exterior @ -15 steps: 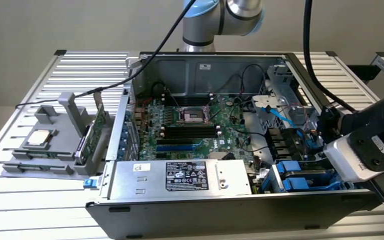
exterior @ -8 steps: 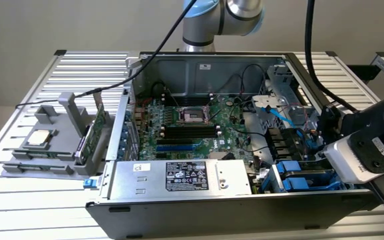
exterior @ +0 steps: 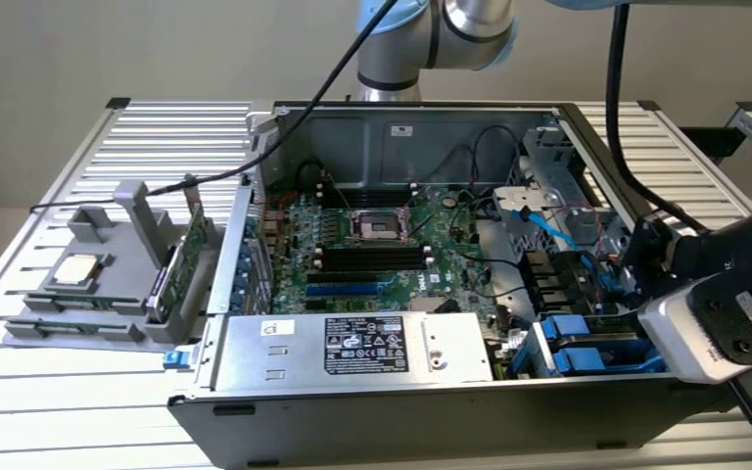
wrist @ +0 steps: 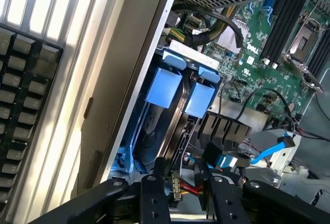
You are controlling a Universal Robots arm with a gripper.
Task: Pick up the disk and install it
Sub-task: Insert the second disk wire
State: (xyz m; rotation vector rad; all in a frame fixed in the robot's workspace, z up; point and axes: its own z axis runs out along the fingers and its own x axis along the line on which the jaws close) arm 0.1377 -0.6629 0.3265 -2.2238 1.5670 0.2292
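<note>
Hovering at the open computer case's (exterior: 390,127) drive-bay corner, on the exterior view's right: the wrist housing (exterior: 723,328). Just beside it, blue carriers (exterior: 591,343) in the bay. Well apart from it, the rack (exterior: 115,284) with a CPU chip (exterior: 77,269).

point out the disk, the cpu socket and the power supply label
disk (wrist: 164,85), wrist view, on its blue carrier tab
cpu socket (exterior: 379,227), exterior view, on the socket's middle
power supply label (exterior: 361,345), exterior view, on the black sticker's middle
</note>
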